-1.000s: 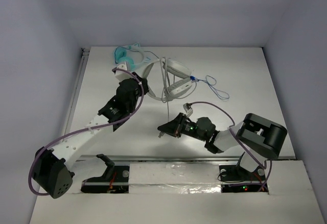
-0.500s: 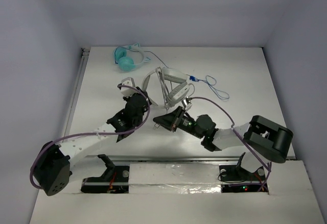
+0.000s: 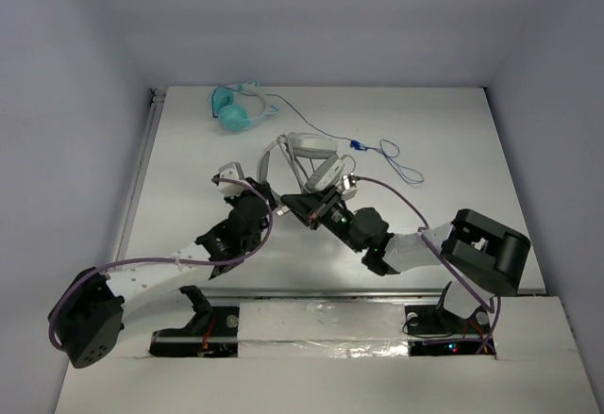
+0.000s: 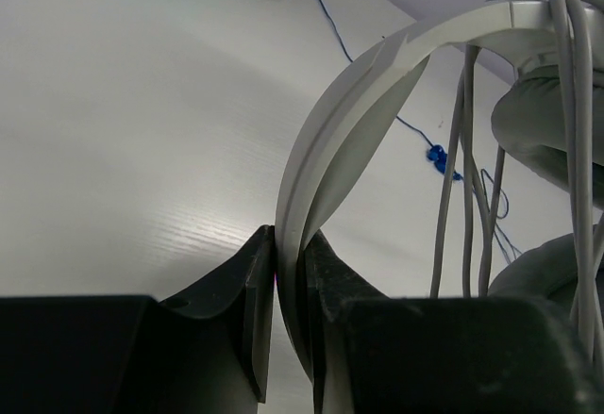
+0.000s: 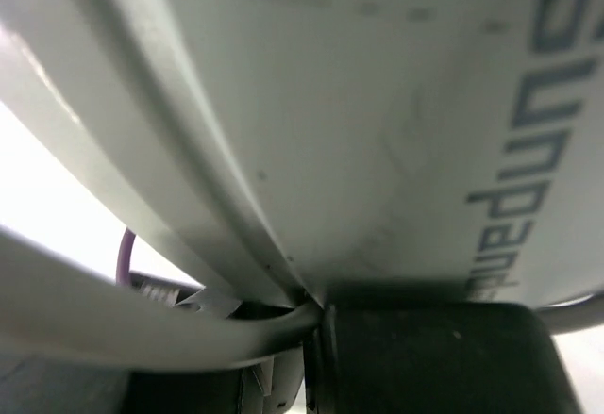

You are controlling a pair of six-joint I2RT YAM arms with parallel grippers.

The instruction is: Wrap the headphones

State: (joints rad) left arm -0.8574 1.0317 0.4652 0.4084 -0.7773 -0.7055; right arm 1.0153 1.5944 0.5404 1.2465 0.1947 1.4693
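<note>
Top cam overhead, wide; wrist cams v. close, all share headphones (image 3: 304, 140).

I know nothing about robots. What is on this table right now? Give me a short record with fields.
Main item: white over-ear headphones with grey ear pads, mid-table
Cable: thin grey cable hanging in several strands over the headband
Left gripper: shut on the headband
Right gripper: close against the headphones; grip unclear
Also there: small teal headphones at the far edge, thin blue-plug cable trailing right
Surface: white table
</note>
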